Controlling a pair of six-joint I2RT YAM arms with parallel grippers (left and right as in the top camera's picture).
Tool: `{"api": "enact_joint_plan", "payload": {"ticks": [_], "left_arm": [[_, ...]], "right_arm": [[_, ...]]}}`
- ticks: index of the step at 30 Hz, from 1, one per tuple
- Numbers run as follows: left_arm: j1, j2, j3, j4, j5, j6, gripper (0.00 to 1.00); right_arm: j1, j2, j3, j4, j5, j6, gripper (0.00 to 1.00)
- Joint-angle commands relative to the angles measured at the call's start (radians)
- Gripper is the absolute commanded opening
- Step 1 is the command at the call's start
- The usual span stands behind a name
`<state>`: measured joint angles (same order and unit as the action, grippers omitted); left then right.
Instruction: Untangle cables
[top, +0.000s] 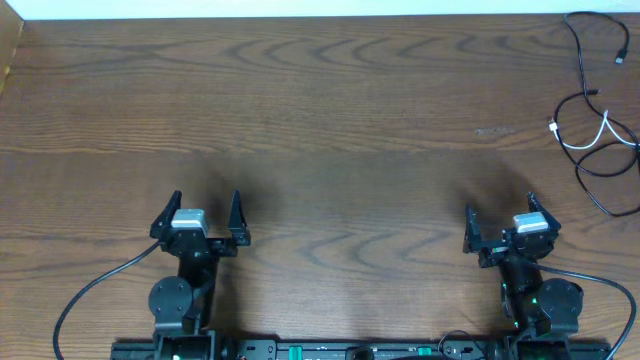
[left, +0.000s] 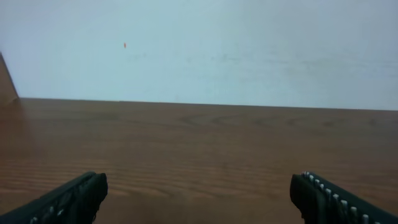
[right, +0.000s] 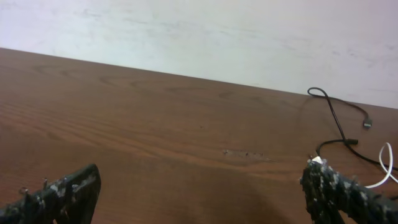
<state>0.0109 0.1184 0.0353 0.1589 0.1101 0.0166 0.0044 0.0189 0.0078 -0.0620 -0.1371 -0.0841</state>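
The cables lie loose at the far right of the table: thin black cords (top: 585, 95) looping from the back edge down to the right edge, and a short white cord (top: 590, 140) crossing them. In the right wrist view a black cord (right: 339, 127) and the white cord (right: 388, 165) show at the right. My left gripper (top: 203, 222) is open and empty near the front left, fingers wide in the left wrist view (left: 199, 196). My right gripper (top: 500, 226) is open and empty at the front right (right: 202, 193), well short of the cables.
The wooden table (top: 320, 120) runs to a pale wall at the back. Thick black wires (top: 90, 290) run from the grippers to the front edge. A pale scuff (top: 495, 131) marks the wood left of the cables.
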Motion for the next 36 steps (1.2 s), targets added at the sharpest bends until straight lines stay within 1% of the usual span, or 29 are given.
{"api": "enact_joint_plan", "payload": {"ticks": [1,6,10,36], "left_arm": [[-0.002,-0.06,-0.031,-0.028,0.01,0.04,0.99],[-0.002,-0.118,-0.031,-0.133,0.009,0.041,0.99],[-0.001,-0.117,-0.031,-0.225,0.009,0.043,0.99],[-0.001,-0.113,-0.031,-0.222,0.006,0.039,0.99]], "right_arm": [[-0.003,-0.001,-0.002,-0.002,0.003,0.001,0.99],[-0.003,-0.001,-0.002,-0.002,0.003,0.001,0.99],[-0.003,-0.001,-0.002,-0.002,0.003,0.001,0.99],[-0.003,-0.001,-0.002,-0.002,0.003,0.001,0.99]]}}
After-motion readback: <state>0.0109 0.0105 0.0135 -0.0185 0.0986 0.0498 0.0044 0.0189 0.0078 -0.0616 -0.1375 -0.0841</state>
